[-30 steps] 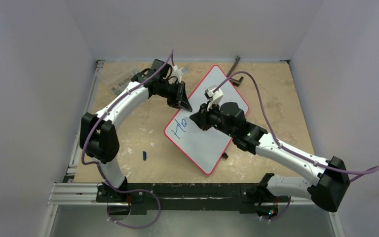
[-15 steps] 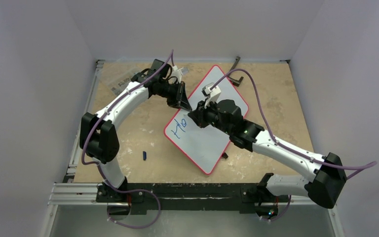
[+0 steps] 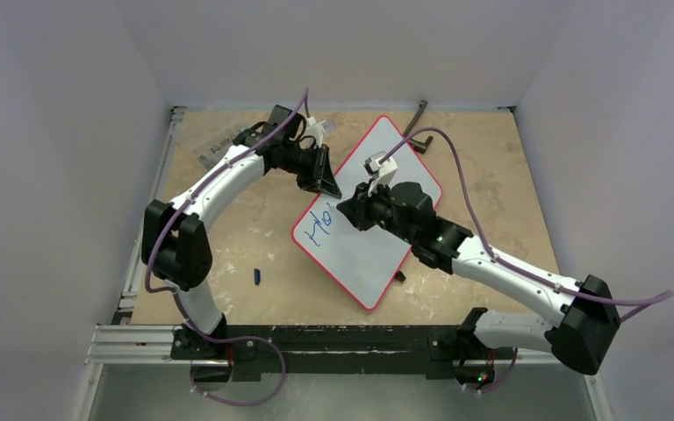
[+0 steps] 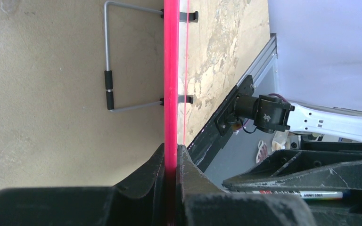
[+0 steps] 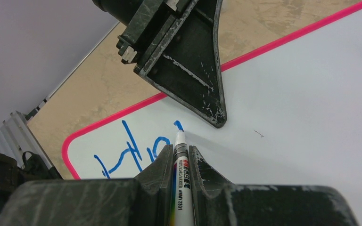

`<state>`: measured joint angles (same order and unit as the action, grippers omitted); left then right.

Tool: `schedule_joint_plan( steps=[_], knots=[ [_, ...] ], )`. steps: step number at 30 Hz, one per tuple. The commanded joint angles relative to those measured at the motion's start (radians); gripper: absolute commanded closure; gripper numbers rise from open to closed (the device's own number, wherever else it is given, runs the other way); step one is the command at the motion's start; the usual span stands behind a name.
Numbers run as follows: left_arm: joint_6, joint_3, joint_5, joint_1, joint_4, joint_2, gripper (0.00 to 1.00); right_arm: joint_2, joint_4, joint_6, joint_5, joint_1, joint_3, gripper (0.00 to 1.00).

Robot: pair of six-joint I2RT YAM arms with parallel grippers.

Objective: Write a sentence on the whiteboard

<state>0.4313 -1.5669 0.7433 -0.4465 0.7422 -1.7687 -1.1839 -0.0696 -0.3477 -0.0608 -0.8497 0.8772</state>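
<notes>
resting on a scuffed tan table [image 3: 246, 254], the red-rimmed whiteboard [image 3: 360, 254] bears blue lettering [image 3: 320, 230]. left gripper [image 4: 171, 155] pinches its rim, right gripper [image 5: 180, 153] a marker [image 5: 178, 188].

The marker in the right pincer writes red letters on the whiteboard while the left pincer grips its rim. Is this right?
Only the colour is wrong: the letters are blue, as the right wrist view shows. The marker, right pincer, whiteboard and left pincer are as stated.
</notes>
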Motion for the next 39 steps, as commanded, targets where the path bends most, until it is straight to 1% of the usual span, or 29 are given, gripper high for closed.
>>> schedule_joint_plan(
  steps=[1,16,22,26,30,39],
  knots=[
    [0.003,-0.015,-0.022,0.002,-0.030,0.059,1.00,0.037,0.000,-0.030,-0.004,0.003,-0.055,1.00],
    [0.001,-0.016,-0.024,0.002,-0.028,0.064,1.00,0.191,0.067,-0.085,-0.004,0.003,-0.212,1.00],
    [0.000,-0.017,-0.025,0.002,-0.027,0.066,1.00,0.266,0.148,-0.084,-0.020,0.002,-0.182,1.00],
    [0.001,-0.018,-0.019,0.003,-0.027,0.067,1.00,0.291,0.151,-0.085,-0.021,0.002,-0.138,1.00],
    [0.001,-0.018,-0.018,0.002,-0.027,0.070,1.00,0.256,0.116,-0.070,-0.023,0.003,-0.089,1.00],
    [-0.005,-0.021,-0.029,0.003,-0.016,0.076,1.00,0.068,0.033,-0.057,0.001,0.002,0.055,1.00]
  ],
)
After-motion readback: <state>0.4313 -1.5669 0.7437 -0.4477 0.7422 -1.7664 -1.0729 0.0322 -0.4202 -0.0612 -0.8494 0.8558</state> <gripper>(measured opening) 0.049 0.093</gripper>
